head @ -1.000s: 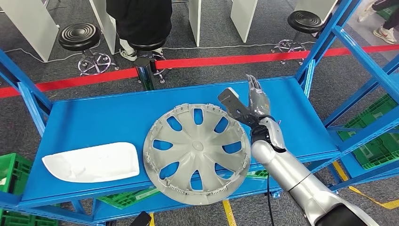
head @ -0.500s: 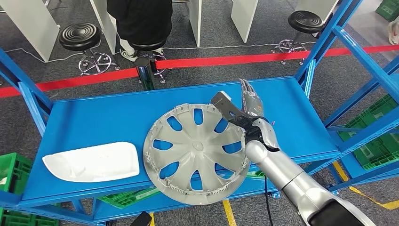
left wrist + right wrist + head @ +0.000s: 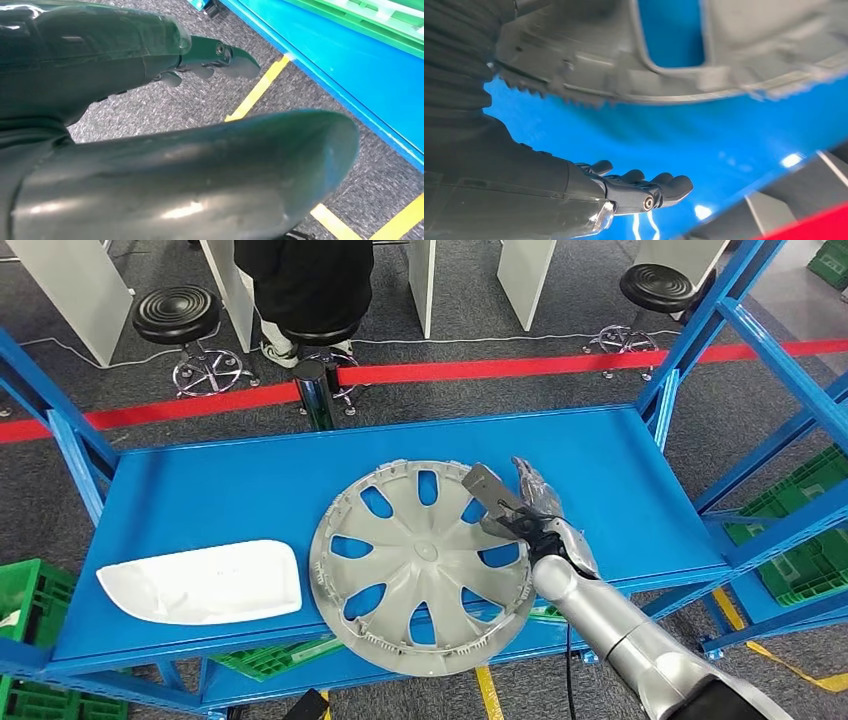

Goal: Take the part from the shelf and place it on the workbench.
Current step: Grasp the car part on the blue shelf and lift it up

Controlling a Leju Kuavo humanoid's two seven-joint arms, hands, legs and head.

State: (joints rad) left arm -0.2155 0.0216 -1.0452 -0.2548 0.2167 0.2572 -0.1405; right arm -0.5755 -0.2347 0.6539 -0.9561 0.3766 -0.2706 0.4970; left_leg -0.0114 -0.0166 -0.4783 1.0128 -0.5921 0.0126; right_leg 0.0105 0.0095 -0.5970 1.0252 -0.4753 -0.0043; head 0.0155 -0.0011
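On the blue shelf (image 3: 250,480) the grey hubcap (image 3: 420,565) lies flat at the front edge — my right hand (image 3: 525,505) has slid in to its rim, fingers (image 3: 659,185) spread, gripping nothing — pickup is next.

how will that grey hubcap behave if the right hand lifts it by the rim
The hubcap looks like thin moulded plastic with open spokes, so probably light and a little flexible. Its near edge overhangs the shelf, so it may tip when gripped at one side. The right hand sits at its rim; the ribbed edge should help against slipping.
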